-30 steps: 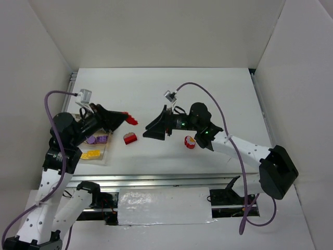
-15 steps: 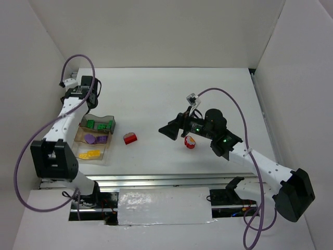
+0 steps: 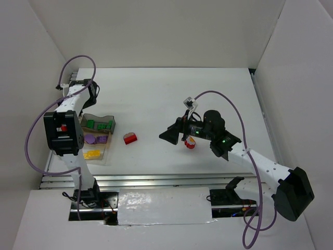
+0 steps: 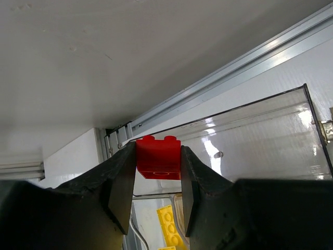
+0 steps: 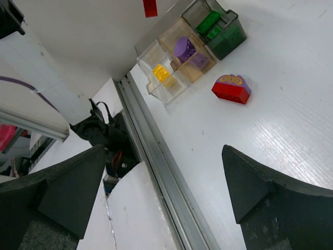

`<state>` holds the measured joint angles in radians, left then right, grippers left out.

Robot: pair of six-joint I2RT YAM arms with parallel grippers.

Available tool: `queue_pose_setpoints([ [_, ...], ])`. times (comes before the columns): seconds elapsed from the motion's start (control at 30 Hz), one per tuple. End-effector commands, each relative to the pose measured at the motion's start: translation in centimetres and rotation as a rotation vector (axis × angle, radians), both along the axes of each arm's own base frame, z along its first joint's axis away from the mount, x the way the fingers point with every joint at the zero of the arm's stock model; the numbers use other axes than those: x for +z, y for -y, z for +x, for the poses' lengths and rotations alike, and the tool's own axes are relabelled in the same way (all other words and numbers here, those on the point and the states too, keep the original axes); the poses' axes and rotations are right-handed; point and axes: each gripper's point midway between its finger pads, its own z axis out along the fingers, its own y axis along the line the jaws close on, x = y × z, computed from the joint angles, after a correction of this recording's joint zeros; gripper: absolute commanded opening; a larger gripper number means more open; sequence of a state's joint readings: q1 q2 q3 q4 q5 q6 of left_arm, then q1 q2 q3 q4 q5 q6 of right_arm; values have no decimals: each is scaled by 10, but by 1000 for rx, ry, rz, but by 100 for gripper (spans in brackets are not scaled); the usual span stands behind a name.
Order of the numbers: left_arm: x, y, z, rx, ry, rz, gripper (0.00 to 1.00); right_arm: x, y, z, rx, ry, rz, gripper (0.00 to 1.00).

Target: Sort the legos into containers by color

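My left gripper (image 4: 157, 152) is shut on a small red brick (image 4: 158, 161), held above the back edge of the clear containers (image 4: 244, 112); yellow legos (image 4: 169, 224) show below it. In the top view the containers (image 3: 107, 148) sit at the left with green legos (image 3: 99, 125), purple legos (image 3: 94, 139) and yellow legos (image 3: 91, 153) in separate compartments. A red lego with a purple top (image 3: 130, 138) lies just right of them. My right gripper (image 3: 169, 136) is open and empty, hovering mid-table. A red and yellow rounded lego (image 3: 190, 142) lies under the right arm.
A metal rail (image 3: 156, 178) runs along the table's near edge. White walls close in the back and both sides. The left arm's purple cable (image 3: 78, 58) loops above the back-left corner.
My left gripper has carried the red brick from near the table's middle back to the far-left side by the containers. The right arm has drawn back a little to the right.
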<state>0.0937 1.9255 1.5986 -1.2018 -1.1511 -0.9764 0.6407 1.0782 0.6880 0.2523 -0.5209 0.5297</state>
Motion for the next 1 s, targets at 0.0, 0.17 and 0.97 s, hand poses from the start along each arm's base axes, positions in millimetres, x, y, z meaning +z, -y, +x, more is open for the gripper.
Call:
queue_pose_setpoints([
  [0.0,8,-9,-3,32,35,44,4,16,2,-4,25,56,22,100],
  [0.17,-10,-13,-3,34,28,-8,53,18,1,-5,32,53,26,100],
  [0.97,-6,324,-1,-1251,70,-638,99,35,63,-7,-249,49,-130,100],
])
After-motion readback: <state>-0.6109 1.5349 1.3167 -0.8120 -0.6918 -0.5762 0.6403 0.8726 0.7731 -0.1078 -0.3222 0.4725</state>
